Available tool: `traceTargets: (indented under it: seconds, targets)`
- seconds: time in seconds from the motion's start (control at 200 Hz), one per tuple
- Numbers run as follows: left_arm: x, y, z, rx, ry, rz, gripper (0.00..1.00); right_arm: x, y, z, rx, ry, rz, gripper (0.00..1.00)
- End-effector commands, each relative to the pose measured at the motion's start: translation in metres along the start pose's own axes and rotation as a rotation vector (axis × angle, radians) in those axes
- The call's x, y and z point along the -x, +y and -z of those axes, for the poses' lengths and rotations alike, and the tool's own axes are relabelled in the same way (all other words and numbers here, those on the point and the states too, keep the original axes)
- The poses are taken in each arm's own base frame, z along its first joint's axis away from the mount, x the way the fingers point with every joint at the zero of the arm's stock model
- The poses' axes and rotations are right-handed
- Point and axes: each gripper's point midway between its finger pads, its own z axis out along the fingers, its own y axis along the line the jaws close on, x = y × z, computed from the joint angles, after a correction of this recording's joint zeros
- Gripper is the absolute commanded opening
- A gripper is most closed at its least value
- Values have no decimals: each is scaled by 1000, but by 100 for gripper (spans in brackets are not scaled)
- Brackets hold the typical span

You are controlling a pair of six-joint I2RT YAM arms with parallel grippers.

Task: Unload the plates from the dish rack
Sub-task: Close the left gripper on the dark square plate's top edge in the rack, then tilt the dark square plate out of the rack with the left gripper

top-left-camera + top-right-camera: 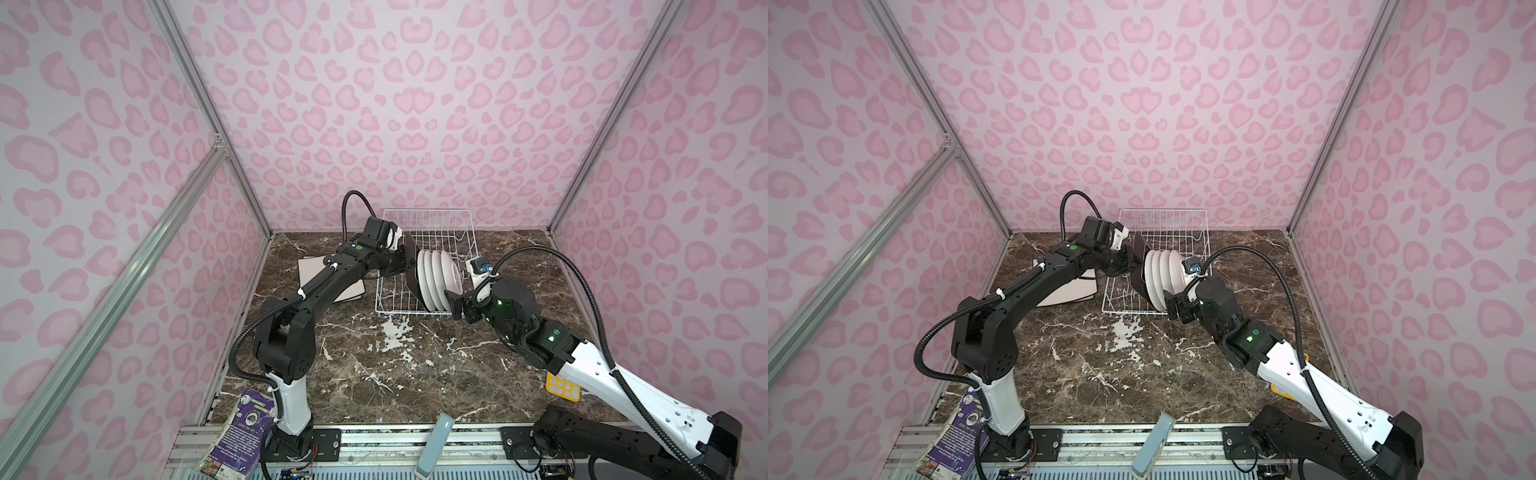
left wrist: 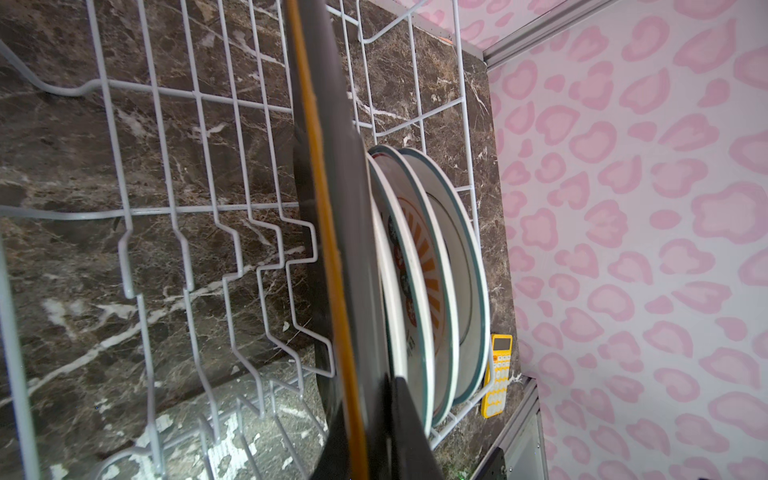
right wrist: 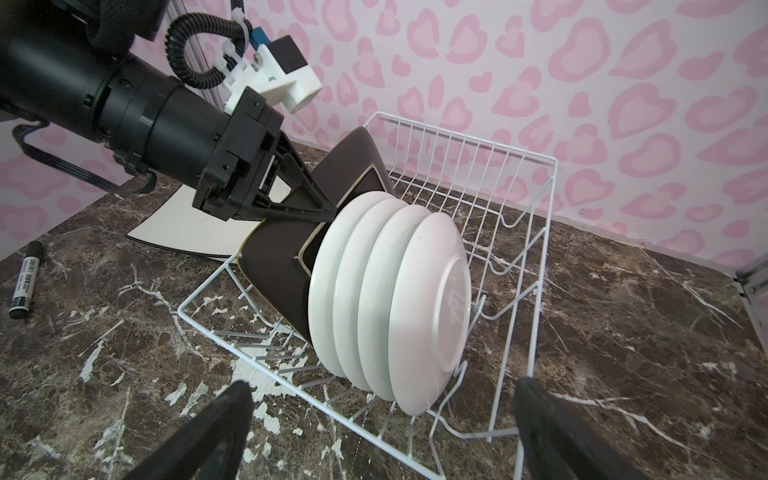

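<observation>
Going left to right in a top view: at roughly 10 o'clock from the middle of the marble table you've got the cream square plates (image 1: 309, 270) lying flat, looks like two stacked. They're just beside the dish rack (image 1: 428, 224), which sits up at 12 o'clock.

Your left gripper (image 3: 326, 208) is pinched tight on the upper edge of the dark brown square plate (image 3: 274, 257), one finger on each face. That plate stands on edge in the rack, tipped so it reads as a diamond. It's right up against the four round white plates (image 3: 390, 291) lined up between the prongs on its 3 o'clock side. Your right gripper (image 1: 455, 306) hangs off the rack's 5 o'clock corner, jaws wide apart, holding nothing.

Handling-wise, I'd bet the brown plate is glazed ceramic: rigid, fairly heavy, slick, and chippy at the corners. It has a thin gold line along its rim. With a pinch near one edge it'll want to swing, so lift it straight out of the prongs and don't drag the nearest round plate along.

The round ones have glossy white backs with a raised foot ring, grey-blue rims and orange print on the faces. Grab them at the top of the rim, above the wire. The rack is thin white wire and probably light, so it could tag along with a plate.
</observation>
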Motion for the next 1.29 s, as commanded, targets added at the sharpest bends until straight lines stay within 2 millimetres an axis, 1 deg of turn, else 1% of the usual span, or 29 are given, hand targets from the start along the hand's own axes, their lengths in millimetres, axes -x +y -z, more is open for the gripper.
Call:
traceTargets:
  seconds: [0.0, 0.095, 0.22, 0.33, 0.46, 0.59, 0.93, 1.095, 1.215, 1.29]
  targets:
    - [-16, 29, -2, 119, 39, 26, 4, 4, -1, 0, -3, -20, -6, 99]
    - [-15, 24, 1, 98, 27, 37, 4, 5, -1, 1, -4, -26, -9, 99]
    - [-10, 9, 9, 45, -1, 46, 4, 5, -1, 1, -4, -25, -11, 99]
    - [-1, -5, 21, 5, -39, 40, 3, 7, -1, 0, -5, -27, -4, 99]
    - [8, -22, 39, -26, -88, 18, 4, 10, -1, 1, -4, -33, -6, 99]
    - [14, -36, 54, -53, -121, 2, 4, 10, 0, -1, -1, -33, -5, 99]
    - [27, -62, 85, -95, -195, -48, 4, 17, 1, -1, 3, -41, 3, 99]
    - [35, -76, 111, -105, -262, -118, 4, 19, 0, 0, 2, -48, -1, 99]
    - [38, -82, 126, -95, -303, -165, 4, 21, 0, 0, 7, -53, -10, 99]
    - [38, -82, 128, -93, -310, -182, 4, 22, 0, -1, 9, -55, -12, 99]
